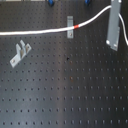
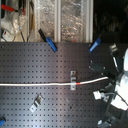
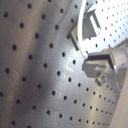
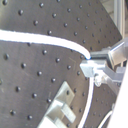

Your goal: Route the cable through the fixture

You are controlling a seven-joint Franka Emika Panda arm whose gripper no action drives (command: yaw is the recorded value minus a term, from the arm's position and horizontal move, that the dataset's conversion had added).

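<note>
The gripper is pinching the cable, jaws pressed onto it. Only both exterior views show its red band lying at a bracket, well away from the jaws.

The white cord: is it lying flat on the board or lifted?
Partly lifted: the cable lies flat at the first exterior view's left, then rises toward the gripper.
</note>
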